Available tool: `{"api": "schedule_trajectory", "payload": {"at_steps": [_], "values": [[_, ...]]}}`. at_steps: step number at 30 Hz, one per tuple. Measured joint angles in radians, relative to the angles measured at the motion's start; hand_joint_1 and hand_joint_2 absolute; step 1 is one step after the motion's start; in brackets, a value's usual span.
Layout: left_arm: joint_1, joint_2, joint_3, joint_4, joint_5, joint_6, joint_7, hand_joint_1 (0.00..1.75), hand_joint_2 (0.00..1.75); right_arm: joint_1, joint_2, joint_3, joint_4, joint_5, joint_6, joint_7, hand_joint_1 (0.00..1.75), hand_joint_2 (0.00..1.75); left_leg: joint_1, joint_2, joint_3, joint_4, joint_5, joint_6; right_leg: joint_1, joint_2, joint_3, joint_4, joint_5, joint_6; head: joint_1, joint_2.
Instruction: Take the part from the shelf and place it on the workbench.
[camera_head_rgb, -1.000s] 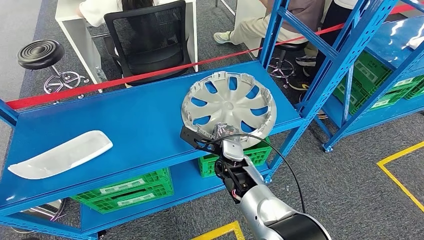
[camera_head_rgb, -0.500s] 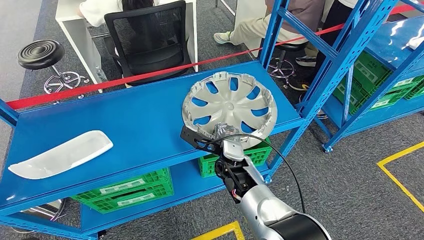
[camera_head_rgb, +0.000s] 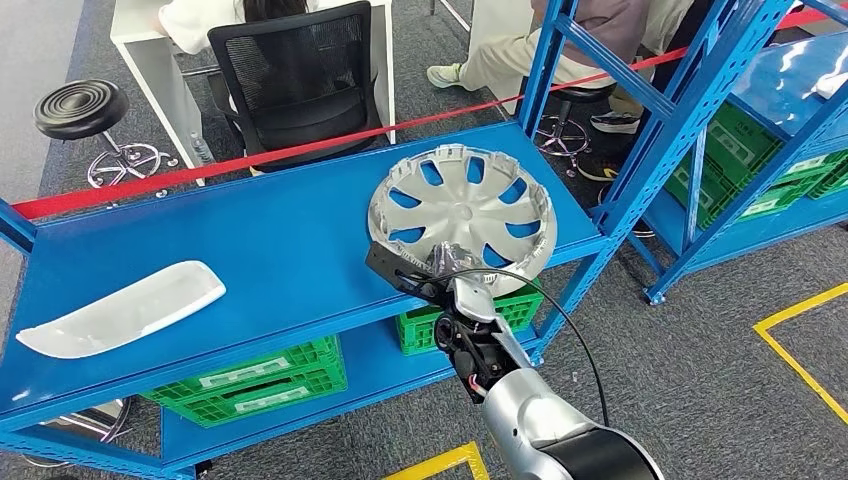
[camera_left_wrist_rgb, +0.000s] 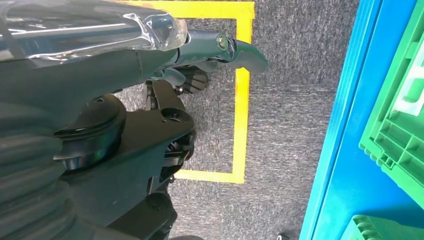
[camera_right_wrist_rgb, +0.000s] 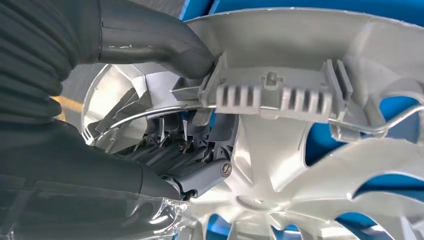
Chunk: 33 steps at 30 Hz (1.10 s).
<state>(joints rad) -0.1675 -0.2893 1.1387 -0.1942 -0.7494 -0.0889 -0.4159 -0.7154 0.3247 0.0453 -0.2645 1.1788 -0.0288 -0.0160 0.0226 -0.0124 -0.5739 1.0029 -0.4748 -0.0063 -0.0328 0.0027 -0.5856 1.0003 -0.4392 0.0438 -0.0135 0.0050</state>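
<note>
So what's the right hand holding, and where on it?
The right hand grips the silver hubcap by its near rim, thumb outside, fingers inside.

The hubcap (camera_head_rgb: 462, 213) lies on the shelf (camera_head_rgb: 260, 250), right of the panel (camera_head_rgb: 120, 308); crates (camera_head_rgb: 250, 378) sit below.

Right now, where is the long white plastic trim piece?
In the head view, the long white plastic trim piece lies flat at the left end of the blue shelf, far from the silver wheel cover on the right.
</note>
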Motion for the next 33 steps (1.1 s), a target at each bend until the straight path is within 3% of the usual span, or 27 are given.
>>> {"api": "schedule_trajectory", "payload": {"at_steps": [6,11,16,19,24,33], "values": [[0.010,0.001,0.000,0.000,0.011,-0.001,-0.021,0.00,1.75,-0.021,-0.008,-0.176,-0.027,-0.274,-0.090,-0.274,1.75,1.75,0.000,0.000,0.000,0.000,0.000,0.000,0.000,0.000,0.000,0.000,0.000,0.000,0.000,0.000],[0.013,0.006,0.000,0.000,0.016,-0.004,-0.035,0.00,1.75,-0.053,-0.019,-0.299,-0.067,-0.445,-0.081,-0.459,1.75,1.75,0.000,0.000,0.001,0.000,0.000,0.000,0.000,0.000,0.001,0.000,0.000,0.000,0.000,0.000],[0.014,0.010,0.000,0.000,0.013,-0.013,-0.044,0.00,1.75,-0.056,-0.029,-0.336,-0.146,-0.612,-0.053,-0.590,1.75,1.75,0.000,0.001,0.001,0.000,0.000,0.000,0.000,0.000,0.000,0.000,0.001,0.000,0.000,0.000],[0.014,0.011,0.000,0.000,0.012,-0.017,-0.048,0.00,1.75,-0.029,-0.029,-0.314,-0.246,-0.717,-0.046,-0.615,1.75,1.75,0.000,0.000,0.000,0.000,0.000,0.000,0.000,0.000,0.000,0.000,0.001,0.000,0.000,0.000],[0.015,0.013,0.000,0.000,0.013,-0.020,-0.055,0.00,1.75,0.070,-0.029,-0.208,-0.508,-0.857,-0.047,-0.585,1.75,1.75,0.000,0.000,-0.005,0.000,0.000,0.000,0.000,0.000,-0.005,0.001,0.001,0.000,0.000,0.000],[0.027,0.018,0.000,0.000,0.018,-0.029,-0.066,0.00,1.75,0.243,-0.042,0.016,-0.963,-0.961,-0.034,-0.575,1.75,1.75,0.000,0.000,-0.009,0.000,0.000,0.000,0.000,0.000,-0.010,0.000,0.000,0.000,0.000,0.000]]}}
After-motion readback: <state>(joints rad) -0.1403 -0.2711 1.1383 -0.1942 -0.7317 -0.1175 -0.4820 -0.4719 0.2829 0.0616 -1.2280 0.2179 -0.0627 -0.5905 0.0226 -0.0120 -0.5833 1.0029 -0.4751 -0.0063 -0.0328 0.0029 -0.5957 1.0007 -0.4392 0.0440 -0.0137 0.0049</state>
